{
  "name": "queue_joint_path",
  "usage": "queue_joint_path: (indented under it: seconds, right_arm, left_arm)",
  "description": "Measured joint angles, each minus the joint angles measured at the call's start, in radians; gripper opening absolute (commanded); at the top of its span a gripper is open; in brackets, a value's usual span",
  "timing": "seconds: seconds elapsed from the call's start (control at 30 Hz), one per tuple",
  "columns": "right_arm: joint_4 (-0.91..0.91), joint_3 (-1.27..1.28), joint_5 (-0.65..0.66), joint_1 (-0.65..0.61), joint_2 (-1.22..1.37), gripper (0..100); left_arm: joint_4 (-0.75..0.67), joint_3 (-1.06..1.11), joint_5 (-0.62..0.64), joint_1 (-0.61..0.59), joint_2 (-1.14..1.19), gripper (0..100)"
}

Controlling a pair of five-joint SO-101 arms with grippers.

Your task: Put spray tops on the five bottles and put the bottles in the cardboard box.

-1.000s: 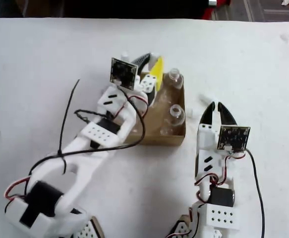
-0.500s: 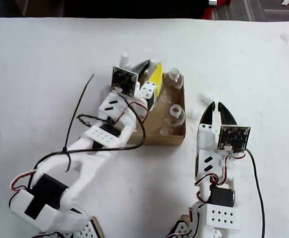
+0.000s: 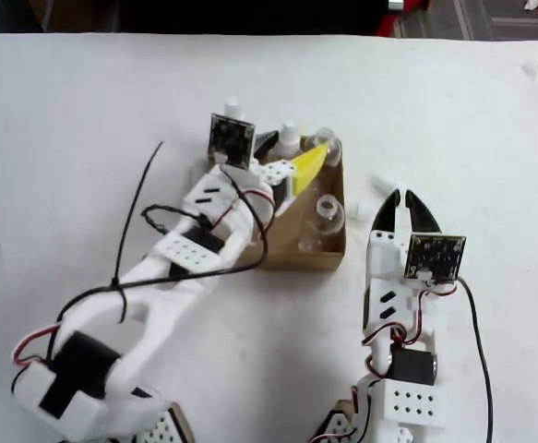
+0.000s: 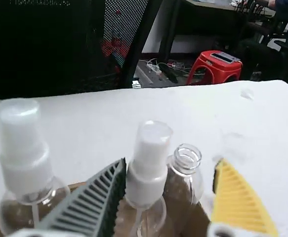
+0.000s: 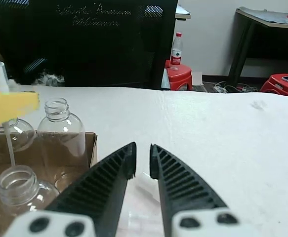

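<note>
The left gripper (image 3: 294, 148) has just spread its jaws, leaving a spray-topped bottle (image 3: 290, 138) upright in the cardboard box (image 3: 319, 253) at frame centre (uncapped bottles (image 3: 329, 209) await tops). The right gripper (image 3: 405, 201), barely parted and empty, rests right of the box.

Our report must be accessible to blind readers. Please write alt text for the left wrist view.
The left gripper is open over the cardboard box, with a spray-topped bottle and an uncapped bottle between its grey and yellow fingers. A second spray-topped bottle stands outside the grey finger.
</note>
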Motion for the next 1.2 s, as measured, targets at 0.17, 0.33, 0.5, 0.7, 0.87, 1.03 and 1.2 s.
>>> queue_joint_path:
  seconds: [0.17,0.33,0.5,0.7,0.87,1.03,1.2]
  right_arm:
    - [0.000,0.000,0.000,0.000,0.000,3.9]
    - [0.000,0.000,0.000,0.000,0.000,3.9]
    - [0.000,0.000,0.000,0.000,0.000,3.9]
    - [0.000,0.000,0.000,0.000,0.000,3.9]
    - [0.000,0.000,0.000,0.000,0.000,3.9]
    - [0.000,0.000,0.000,0.000,0.000,3.9]
    - [0.000,0.000,0.049,-0.026,0.000,3.9]
  left_arm:
    - [0.075,-0.002,0.005,-0.020,-0.158,26]
    - [0.359,-0.124,0.005,-0.081,-0.382,26]
    - [0.829,-0.399,0.005,-0.229,-0.505,26]
    - [1.235,-0.718,0.005,-0.473,-0.353,26]
    - [1.338,-0.844,0.005,-0.569,-0.072,26]
    - [1.381,-0.905,0.005,-0.549,0.233,26]
    - [1.381,-1.020,0.005,-0.485,0.516,26]
